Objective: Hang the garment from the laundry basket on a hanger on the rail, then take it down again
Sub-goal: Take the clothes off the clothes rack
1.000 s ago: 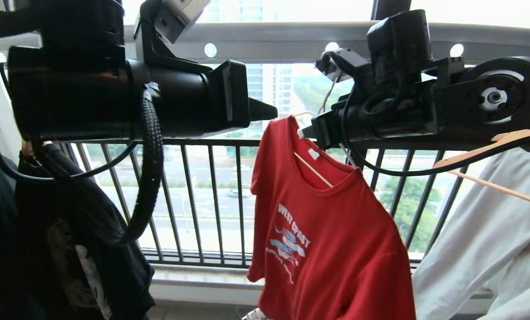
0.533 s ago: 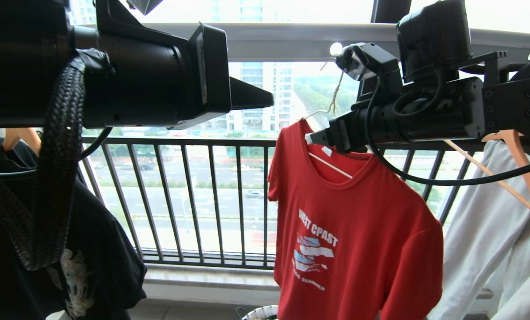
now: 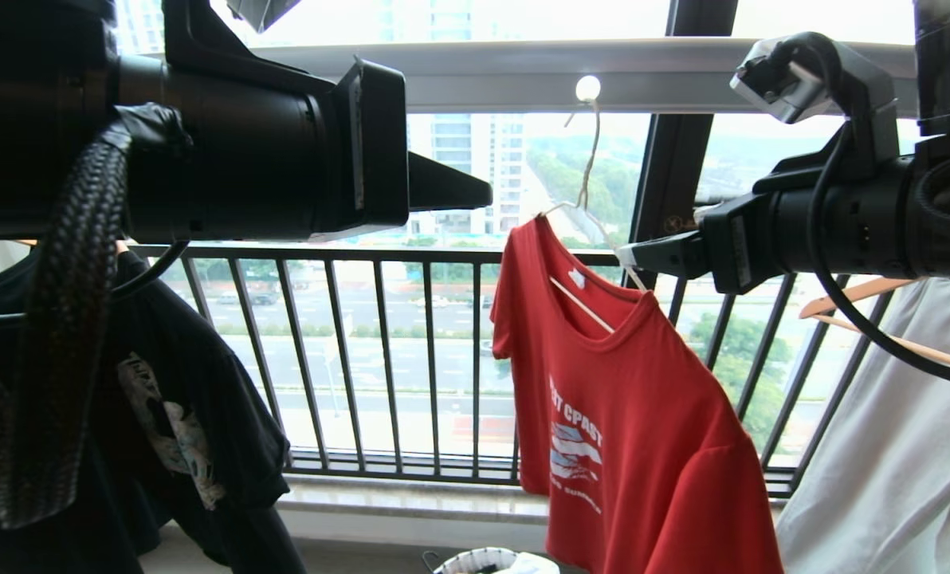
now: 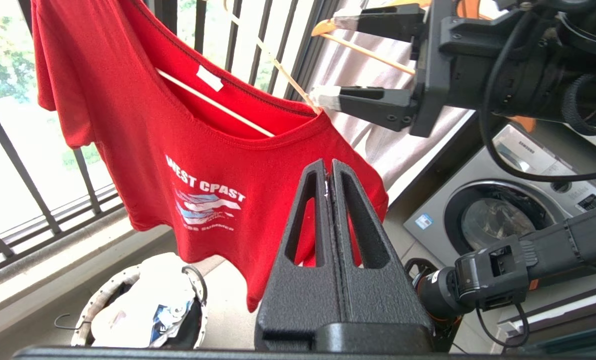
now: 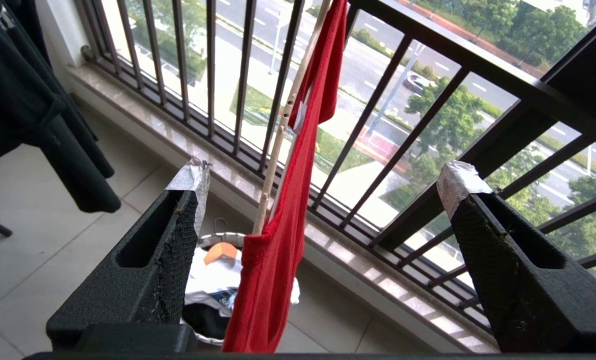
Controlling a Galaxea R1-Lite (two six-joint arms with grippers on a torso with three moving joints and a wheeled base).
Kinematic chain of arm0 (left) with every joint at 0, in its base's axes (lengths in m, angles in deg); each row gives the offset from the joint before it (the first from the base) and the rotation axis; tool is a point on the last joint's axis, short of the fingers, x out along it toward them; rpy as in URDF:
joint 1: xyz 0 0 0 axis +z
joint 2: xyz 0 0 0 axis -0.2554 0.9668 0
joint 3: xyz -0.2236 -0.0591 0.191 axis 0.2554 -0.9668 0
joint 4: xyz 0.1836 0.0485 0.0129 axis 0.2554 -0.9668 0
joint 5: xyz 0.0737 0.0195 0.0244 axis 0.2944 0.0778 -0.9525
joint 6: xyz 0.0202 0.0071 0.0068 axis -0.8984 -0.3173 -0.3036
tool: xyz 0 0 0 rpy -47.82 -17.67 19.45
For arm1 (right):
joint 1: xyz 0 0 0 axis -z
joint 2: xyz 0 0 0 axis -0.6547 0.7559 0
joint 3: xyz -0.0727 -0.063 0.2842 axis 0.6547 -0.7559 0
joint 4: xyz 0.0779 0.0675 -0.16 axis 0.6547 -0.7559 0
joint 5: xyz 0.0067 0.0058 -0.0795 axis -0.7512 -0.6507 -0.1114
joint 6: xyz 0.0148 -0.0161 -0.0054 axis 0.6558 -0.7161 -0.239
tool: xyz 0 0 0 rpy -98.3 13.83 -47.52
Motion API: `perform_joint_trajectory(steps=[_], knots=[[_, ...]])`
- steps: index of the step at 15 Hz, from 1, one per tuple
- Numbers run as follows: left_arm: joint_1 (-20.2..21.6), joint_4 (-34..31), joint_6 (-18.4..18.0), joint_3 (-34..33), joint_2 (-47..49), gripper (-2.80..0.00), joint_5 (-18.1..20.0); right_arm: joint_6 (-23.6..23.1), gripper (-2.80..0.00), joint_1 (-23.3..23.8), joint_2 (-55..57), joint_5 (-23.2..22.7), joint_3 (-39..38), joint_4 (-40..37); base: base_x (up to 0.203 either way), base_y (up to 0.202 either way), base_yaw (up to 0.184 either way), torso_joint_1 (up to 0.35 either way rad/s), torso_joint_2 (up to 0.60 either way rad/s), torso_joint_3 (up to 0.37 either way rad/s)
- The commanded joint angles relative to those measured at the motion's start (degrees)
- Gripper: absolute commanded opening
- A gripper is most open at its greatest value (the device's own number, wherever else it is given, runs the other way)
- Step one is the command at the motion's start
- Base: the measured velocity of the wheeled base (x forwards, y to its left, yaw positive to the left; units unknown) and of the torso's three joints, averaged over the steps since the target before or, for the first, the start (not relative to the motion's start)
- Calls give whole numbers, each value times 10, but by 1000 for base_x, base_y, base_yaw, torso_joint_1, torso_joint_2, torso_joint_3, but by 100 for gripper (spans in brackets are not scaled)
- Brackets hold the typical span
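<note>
Red short-sleeved T-shirt (image 3: 642, 414) hangs on the thin whitish wire hanger (image 3: 582, 187), hooked into a hole of the pale grey metal rail (image 3: 523, 76); hanging looks done, taking down remains. Right claw (image 5: 323, 185) gapes wide beside the collar, left claw (image 4: 329, 172) pressed closed, empty

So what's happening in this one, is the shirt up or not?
It's up. The red T-shirt hangs on the thin wire hanger, whose hook sits in a hole of the overhead rail. The right tool is open beside the shirt's collar, holding nothing. The left tool is shut and empty, raised in front of the shirt. The laundry basket sits on the floor below with other laundry in it.
</note>
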Motion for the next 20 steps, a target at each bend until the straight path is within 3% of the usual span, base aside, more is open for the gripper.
perform_joint_trajectory(steps=[1,6,9,12,14,17,20], knots=[[-1,0,2,-4,-2,-280,0,-1,-280,0,-97,0,-57,0,0,0,0,0,0,0],[22,-2,2,-54,-66,-280,-27,-6,-280,17,-238,0,-144,-2,0,0,0,0,0,0],[30,0,1,-170,-136,-280,-92,4,-280,24,-324,-2,-194,-2,0,0,0,0,0,0],[60,0,-3,-270,-246,-280,-116,14,-280,68,-414,-3,-239,-3,0,0,0,0,0,0],[142,1,-11,-301,-302,-280,-119,20,-280,125,-464,-4,-265,-3,0,0,0,0,0,0],[306,1,-13,-325,-371,-280,-111,22,-280,187,-532,-4,-259,-45,0,0,0,0,0,0],[351,-1,-13,-375,-487,-280,-103,22,-280,217,-605,-3,-243,-126,0,0,0,0,0,0]])
